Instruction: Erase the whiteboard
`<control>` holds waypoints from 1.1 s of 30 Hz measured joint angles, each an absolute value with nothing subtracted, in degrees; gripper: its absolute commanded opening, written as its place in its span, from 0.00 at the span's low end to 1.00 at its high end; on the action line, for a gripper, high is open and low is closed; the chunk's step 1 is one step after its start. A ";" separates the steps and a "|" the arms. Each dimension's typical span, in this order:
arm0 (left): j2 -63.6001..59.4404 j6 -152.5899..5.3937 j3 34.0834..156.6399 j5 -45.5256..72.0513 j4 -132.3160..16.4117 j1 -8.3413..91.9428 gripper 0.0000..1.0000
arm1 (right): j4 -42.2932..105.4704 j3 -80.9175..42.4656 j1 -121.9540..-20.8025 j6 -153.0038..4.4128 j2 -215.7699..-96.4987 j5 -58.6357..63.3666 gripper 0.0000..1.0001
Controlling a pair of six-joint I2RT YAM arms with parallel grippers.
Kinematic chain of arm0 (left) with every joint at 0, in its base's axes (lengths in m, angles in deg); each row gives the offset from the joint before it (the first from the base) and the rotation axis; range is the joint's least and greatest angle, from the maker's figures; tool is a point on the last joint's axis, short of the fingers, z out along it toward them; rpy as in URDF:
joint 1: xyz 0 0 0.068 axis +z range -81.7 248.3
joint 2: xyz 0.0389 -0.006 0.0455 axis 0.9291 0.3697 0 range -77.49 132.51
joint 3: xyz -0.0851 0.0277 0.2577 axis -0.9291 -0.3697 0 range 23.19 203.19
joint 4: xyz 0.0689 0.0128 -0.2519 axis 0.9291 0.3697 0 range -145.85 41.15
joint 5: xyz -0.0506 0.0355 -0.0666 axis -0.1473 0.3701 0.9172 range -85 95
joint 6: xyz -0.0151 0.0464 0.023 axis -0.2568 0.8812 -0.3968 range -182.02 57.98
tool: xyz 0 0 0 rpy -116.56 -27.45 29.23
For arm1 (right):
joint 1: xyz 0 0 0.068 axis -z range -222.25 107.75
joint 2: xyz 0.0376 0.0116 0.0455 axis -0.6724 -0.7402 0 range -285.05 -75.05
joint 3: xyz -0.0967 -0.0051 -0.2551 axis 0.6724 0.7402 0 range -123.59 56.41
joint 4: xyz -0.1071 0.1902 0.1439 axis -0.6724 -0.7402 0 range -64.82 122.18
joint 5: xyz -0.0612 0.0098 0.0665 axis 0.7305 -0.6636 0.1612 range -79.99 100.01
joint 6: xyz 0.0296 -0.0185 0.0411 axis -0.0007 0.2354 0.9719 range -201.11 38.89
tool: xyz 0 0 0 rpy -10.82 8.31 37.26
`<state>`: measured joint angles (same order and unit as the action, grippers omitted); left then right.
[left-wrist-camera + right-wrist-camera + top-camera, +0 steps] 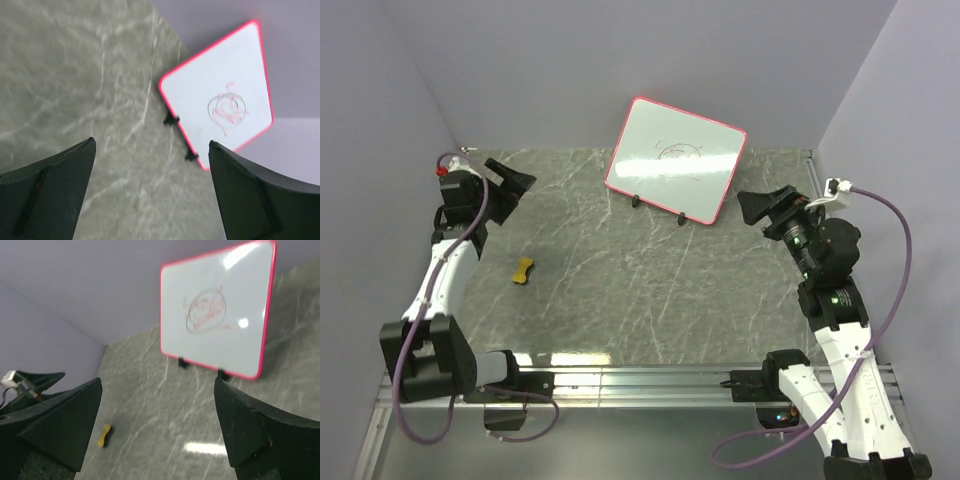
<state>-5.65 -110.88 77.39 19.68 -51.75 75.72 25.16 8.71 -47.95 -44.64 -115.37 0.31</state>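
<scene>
The whiteboard (676,160) stands tilted on two black feet at the back centre, pink-red frame, faint red scribble in its middle. It shows in the left wrist view (220,95) and right wrist view (217,310). A small yellow eraser (524,270) lies on the table left of centre, also in the right wrist view (104,435). My left gripper (516,183) is open and empty, held above the table at the left, far from the board. My right gripper (766,207) is open and empty, just right of the board's lower right corner.
The grey marble table (620,290) is walled by lilac panels at the back and sides. A metal rail (640,385) runs along the near edge by the arm bases. A purple cable (900,250) loops off the right arm.
</scene>
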 measured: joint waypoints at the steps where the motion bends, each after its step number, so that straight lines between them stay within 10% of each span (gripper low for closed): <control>1: -3.80 -112.61 77.08 24.51 -52.01 77.27 0.99 | 23.93 9.25 -47.95 -43.51 -115.19 -0.43 1.00; 33: 10.59 -89.66 76.62 10.80 -23.84 74.78 0.99 | 1.44 12.62 -54.31 -45.32 -114.93 1.58 0.96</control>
<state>10.59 -89.66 76.62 10.80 -23.84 74.78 1.44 12.62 -54.31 -45.32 -114.93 1.58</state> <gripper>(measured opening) 0.987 0.967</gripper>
